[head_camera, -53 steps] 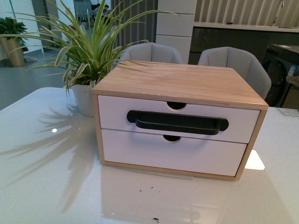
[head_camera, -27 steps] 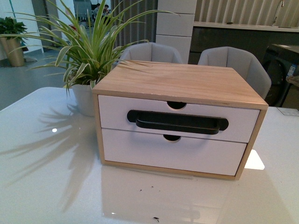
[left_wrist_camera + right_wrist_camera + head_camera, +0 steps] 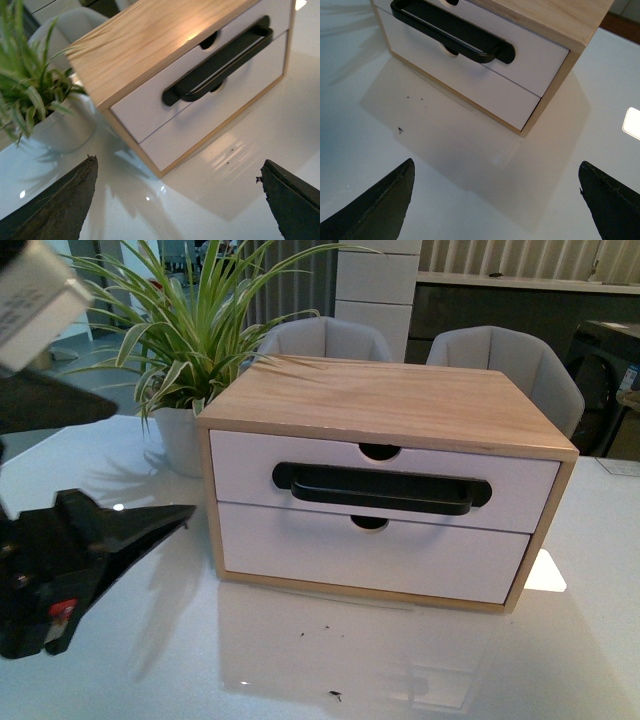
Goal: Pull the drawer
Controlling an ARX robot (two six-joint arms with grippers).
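- The left gripper [image 3: 176, 167] hangs low at the near left of the cabinet [image 3: 400, 400], its jaws spread wide with nothing between them.
- The right gripper [image 3: 496, 167] is also gaping and empty, over the white table [image 3: 300, 660] on the near side of the cabinet's right corner.
- The drawer [image 3: 522, 498] sits in the top slot, flush and fully in, and neither claw touches its black bar handle [image 3: 385, 490].
- The handleless drawer [image 3: 370, 560] sits right below it, also shut.
- The potted plant [image 3: 190, 330] stands far left, just beside the cabinet.
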